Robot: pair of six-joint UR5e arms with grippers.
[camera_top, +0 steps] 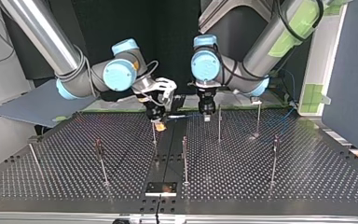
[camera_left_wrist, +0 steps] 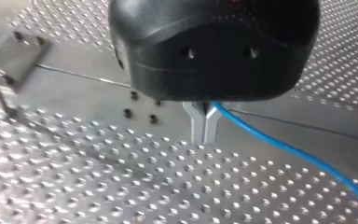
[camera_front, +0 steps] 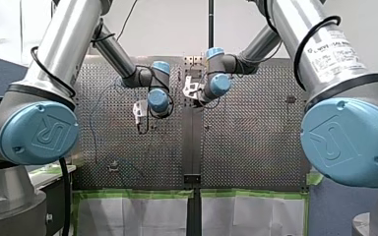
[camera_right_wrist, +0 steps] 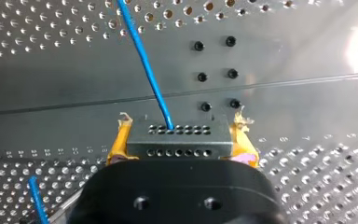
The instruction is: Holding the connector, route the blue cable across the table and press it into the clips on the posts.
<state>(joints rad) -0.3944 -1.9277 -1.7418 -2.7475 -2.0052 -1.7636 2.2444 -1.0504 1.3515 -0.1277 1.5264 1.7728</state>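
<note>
My right gripper is clamped on the connector, a grey block with 2 rows of holes held between the yellow pads. It hangs over the smooth middle strip of the perforated table, at the strip's end nearest the arms. The blue cable leaves the connector's face and runs ahead across the strip. My left gripper hangs just beside the strip. Its 2 metal fingers are pressed together, and the cable comes out from between them near their base. From there the cable runs away from the strip over the holes. Thin posts stand on both sides of the strip.
</note>
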